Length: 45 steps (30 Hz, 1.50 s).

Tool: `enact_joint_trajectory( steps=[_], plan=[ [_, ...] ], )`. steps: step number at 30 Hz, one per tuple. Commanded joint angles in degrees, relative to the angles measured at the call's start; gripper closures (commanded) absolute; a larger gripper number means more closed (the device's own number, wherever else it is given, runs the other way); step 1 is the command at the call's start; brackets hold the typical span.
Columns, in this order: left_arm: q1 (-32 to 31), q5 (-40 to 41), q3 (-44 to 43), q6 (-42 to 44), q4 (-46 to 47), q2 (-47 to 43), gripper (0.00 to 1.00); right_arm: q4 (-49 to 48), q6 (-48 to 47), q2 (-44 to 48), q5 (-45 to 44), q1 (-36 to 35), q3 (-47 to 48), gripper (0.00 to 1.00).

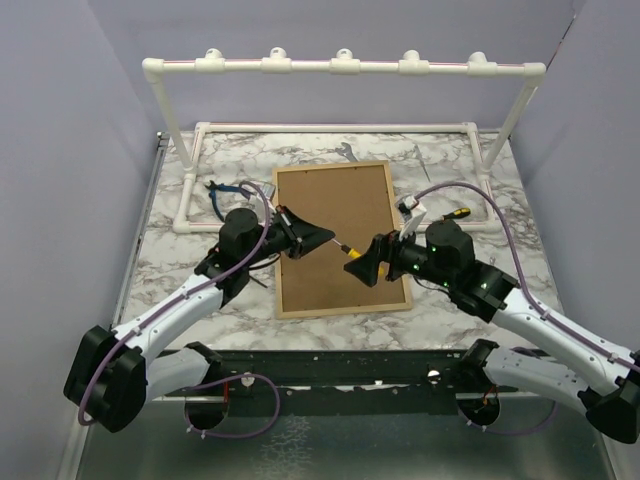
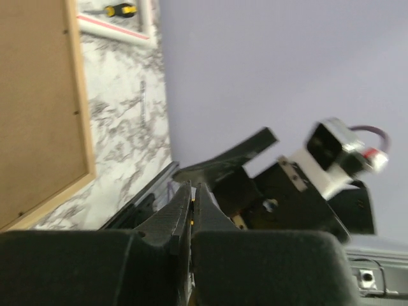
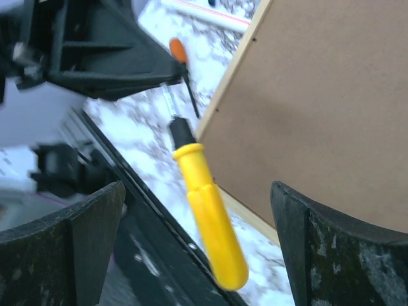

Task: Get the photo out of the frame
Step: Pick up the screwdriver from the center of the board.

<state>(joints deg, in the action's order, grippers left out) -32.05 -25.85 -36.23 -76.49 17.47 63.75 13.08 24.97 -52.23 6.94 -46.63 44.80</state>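
Your left gripper [image 1: 320, 237] is clamped on the screwdriver [image 1: 347, 248] shaft. The right gripper [image 1: 362, 266] stands apart around its handle. The frame [image 1: 335, 200] lies back-up just below, long axis away from you.

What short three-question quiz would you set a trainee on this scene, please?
1. True or false: the frame lies with its brown back facing up.
2. Fill in: the right gripper stands ____.
3. Which one holds the yellow screwdriver by its shaft? A the left gripper; B the right gripper; C neither, it lies on the table.

Key: 1 true; 2 open; 3 A.
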Motion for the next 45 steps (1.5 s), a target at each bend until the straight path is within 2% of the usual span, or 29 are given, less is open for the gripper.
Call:
enact_joint_trajectory(
  steps=[1, 5, 9, 12, 16, 20, 29, 34, 40, 45],
  plan=[
    [1.0, -0.4, -0.1, -3.9, 12.0, -4.1, 1.00, -15.2, 20.7, 2.1, 7.2, 3.3, -4.5, 0.02],
    [1.5, 1.8, 0.7, -5.5, 14.9, -7.2, 1.00, -26.0, 30.8, 6.4, 5.8, 3.5, -8.5, 0.04],
    [1.5, 3.9, 1.9, -7.6, 17.7, -10.4, 1.00, -32.5, 39.4, 7.8, 4.6, 3.5, -10.6, 0.10],
    [1.5, 3.6, 1.8, -7.2, 17.8, -10.8, 1.00, -40.2, 48.2, 6.0, 6.1, 3.5, -12.6, 0.21],
    [1.5, 3.7, 2.1, -6.8, 17.9, -11.0, 1.00, -50.4, 53.1, 0.7, 11.0, 3.5, -13.6, 0.23],
    [1.5, 3.9, 2.4, -6.7, 17.8, -11.1, 1.00, -51.0, 52.3, -0.1, 10.1, 3.5, -13.4, 0.42],
    [1.5, 5.3, 3.3, -5.2, 17.8, -12.0, 1.00, -46.2, 54.2, 1.5, 7.6, 3.5, -13.1, 0.44],
    [1.5, 6.3, 3.9, -4.7, 17.8, -12.5, 1.00, -43.5, 55.9, 5.2, 4.3, 3.5, -15.8, 0.55],
    [1.5, 6.1, 3.8, -5.0, 17.8, -11.9, 1.00, -39.2, 55.0, 4.2, 6.2, 3.5, -13.4, 0.56],
    [1.5, 5.8, 3.9, -4.7, 17.8, -12.3, 1.00, -41.5, 56.2, 3.8, 5.6, 3.5, -14.7, 0.60]
  ],
)
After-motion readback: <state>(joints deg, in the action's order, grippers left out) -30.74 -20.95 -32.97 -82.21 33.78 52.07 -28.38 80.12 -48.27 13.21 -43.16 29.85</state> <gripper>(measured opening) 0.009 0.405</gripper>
